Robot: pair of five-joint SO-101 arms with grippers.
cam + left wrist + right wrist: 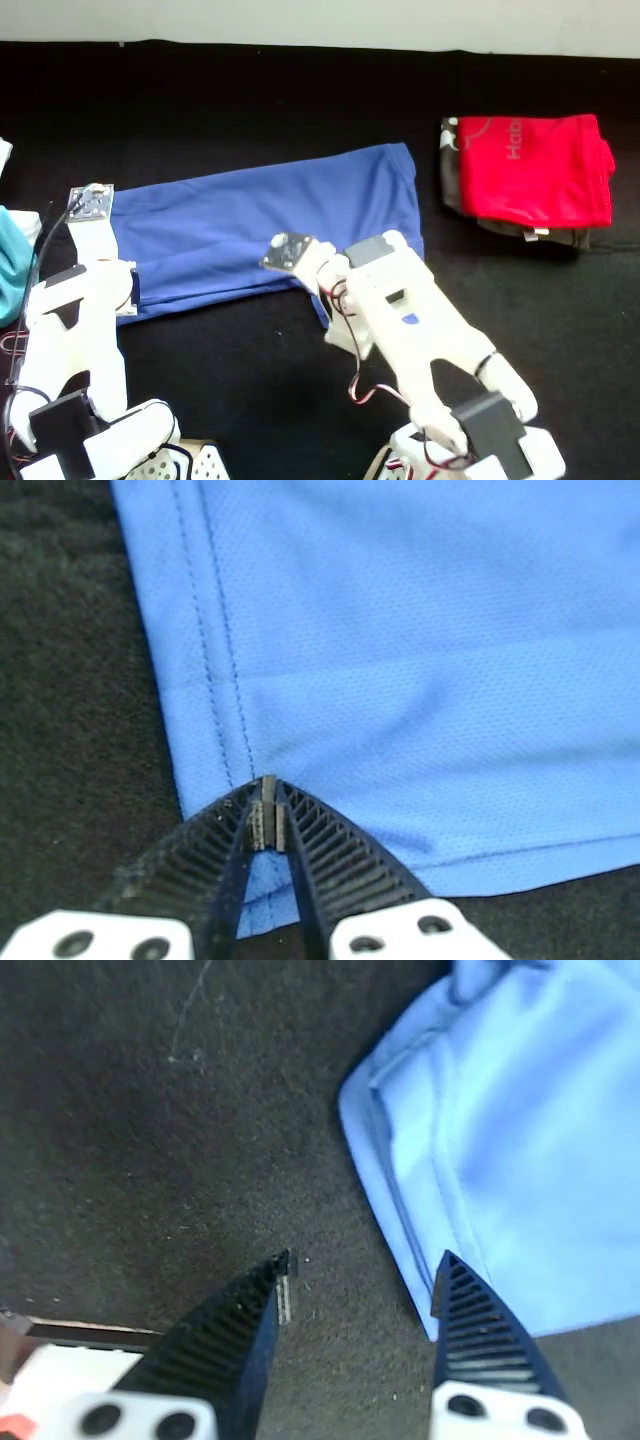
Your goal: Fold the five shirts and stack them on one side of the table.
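Left claw (268,815) pinches blue shirt (400,660) stretched sideways across the table (250,100).

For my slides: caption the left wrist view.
Left gripper shut on the blue shirt at its hemmed corner, on the black table.

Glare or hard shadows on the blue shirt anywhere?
High view: shirt evenly lit, no glare, no hard shadows on the table. Left wrist view: only soft shading on it by the left gripper. Right wrist view: shirt brightly lit, close to glare.
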